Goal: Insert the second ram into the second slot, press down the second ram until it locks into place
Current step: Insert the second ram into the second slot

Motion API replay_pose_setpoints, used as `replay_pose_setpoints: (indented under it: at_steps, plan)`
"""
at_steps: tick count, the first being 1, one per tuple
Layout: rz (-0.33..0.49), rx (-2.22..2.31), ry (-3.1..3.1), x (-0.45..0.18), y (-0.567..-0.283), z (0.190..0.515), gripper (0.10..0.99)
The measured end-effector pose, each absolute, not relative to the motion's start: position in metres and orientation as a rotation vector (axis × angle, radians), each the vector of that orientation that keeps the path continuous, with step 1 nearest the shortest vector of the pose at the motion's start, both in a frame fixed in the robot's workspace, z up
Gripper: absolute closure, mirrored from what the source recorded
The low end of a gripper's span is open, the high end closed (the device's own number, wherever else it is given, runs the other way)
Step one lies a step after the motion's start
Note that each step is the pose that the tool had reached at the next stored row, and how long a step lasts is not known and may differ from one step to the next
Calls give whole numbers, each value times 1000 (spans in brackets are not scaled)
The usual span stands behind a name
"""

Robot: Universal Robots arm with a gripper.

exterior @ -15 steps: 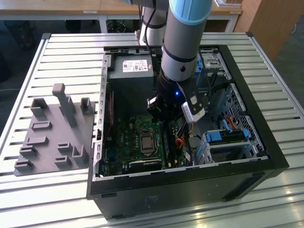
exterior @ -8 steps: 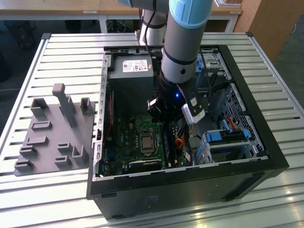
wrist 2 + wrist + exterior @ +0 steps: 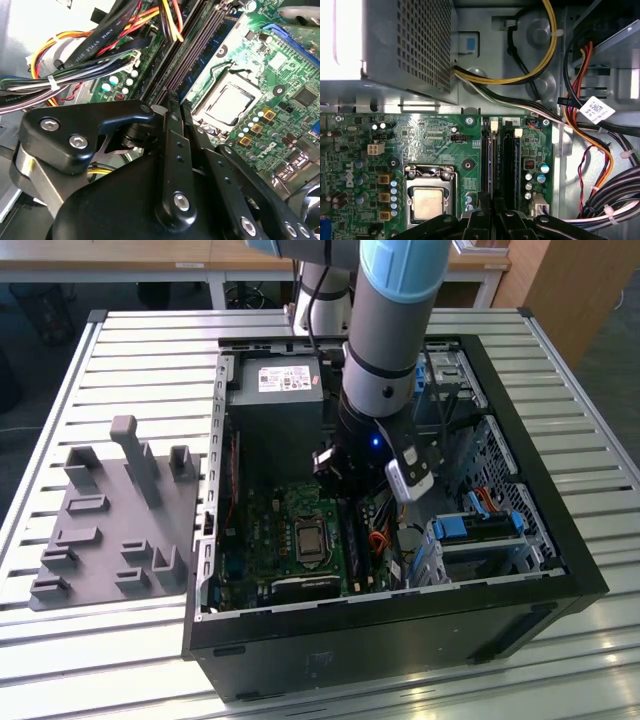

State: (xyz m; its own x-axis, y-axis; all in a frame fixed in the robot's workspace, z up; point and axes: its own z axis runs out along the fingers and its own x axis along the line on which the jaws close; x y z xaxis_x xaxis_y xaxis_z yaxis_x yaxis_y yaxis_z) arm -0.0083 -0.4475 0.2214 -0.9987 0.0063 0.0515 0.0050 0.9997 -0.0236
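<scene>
The gripper [image 3: 172, 102] hangs low over the motherboard [image 3: 435, 140], fingers drawn together above the memory slots [image 3: 497, 160]; the second ram [image 3: 486, 165] seems to stand edge-up in one slot. Off-centre pressure could tilt it, leaving a latch unlocked or flexing the board

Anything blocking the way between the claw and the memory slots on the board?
Nothing visible does. In both wrist views the claw sits right over the memory slots, with no part between them. The cable bundle lies beside the slots, not across them.
</scene>
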Motion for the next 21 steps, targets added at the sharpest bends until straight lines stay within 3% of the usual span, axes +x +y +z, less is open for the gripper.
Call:
replay_pose_setpoints:
  at_steps: [21]
  plan:
    - [39, -12, -3090, -6, -448, 215, 949]
